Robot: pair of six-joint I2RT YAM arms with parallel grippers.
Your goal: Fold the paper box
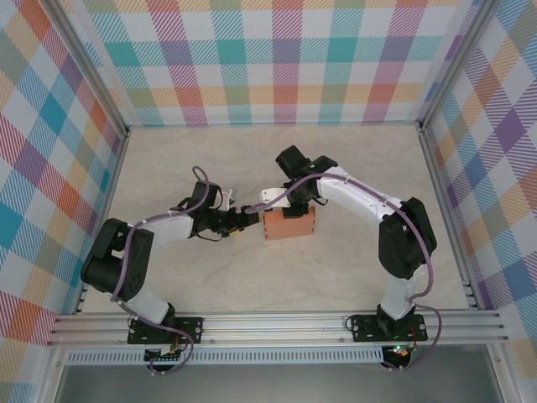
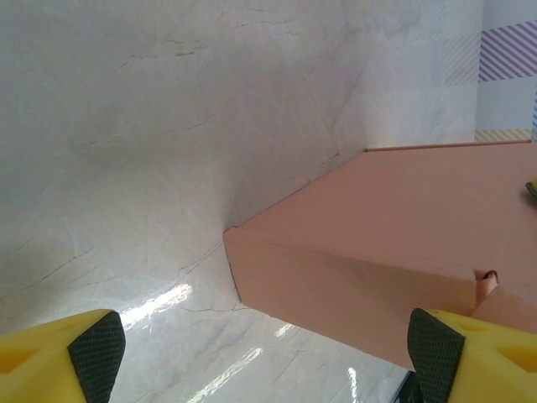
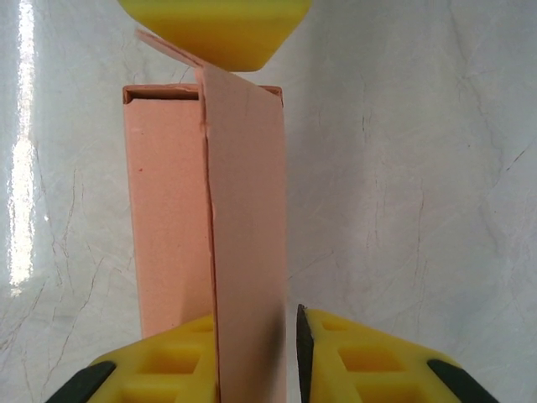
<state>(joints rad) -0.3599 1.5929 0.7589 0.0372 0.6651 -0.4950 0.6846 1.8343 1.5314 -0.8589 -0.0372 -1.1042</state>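
Bright, even light from overhead is noted. Streaky glare is seen on the table (image 3: 21, 168) in both wrist views. Soft, faint shadows are cast beside the paper box (image 2: 377, 235).

The paper box (image 1: 289, 223) is salmon-orange, the table (image 1: 252, 164) marbled off-white, the walls (image 1: 277, 59) pastel plaid, the gripper fingers (image 2: 38, 357) yellow.

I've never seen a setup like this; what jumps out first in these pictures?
The salmon-orange paper box stands in the middle of the pale table. The right hand straddles one upright flap from above, while the left hand is wide open at the box's left side. Bright plaid walls ring the scene.
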